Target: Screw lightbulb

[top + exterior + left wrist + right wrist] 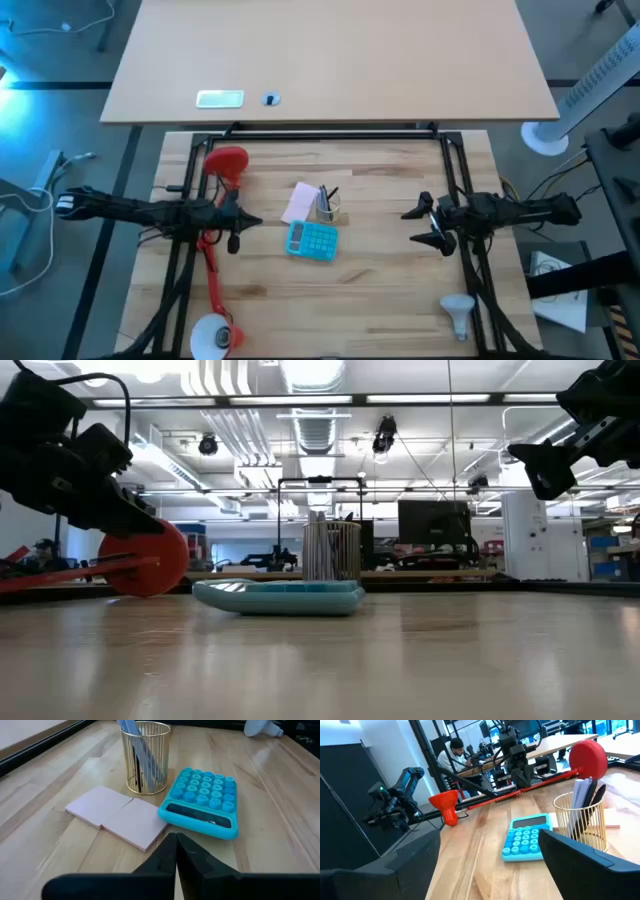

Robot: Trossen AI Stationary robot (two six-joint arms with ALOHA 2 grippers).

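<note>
Overhead, the wooden bench [330, 290] carries a blue calculator [313, 239] at centre; the lightbulb [459, 313] lies at 5 o'clock, untouched. Left end effector [247, 224], fingers pressed together and empty, sits at 9 o'clock; right end effector [418, 225], spread wide and empty, at 3. At bench level, ceiling lights and workstations fill the room. The right wrist view shows a seated person [454, 751] beyond.

The lightbulb [260, 726] is cut off by the left wrist picture's edge, so only part of its head and neck is seen. The lamp shade [214, 338] is clipped at the high view's near edge. The pen holder's [328, 207] contents are too small to be identified there.
</note>
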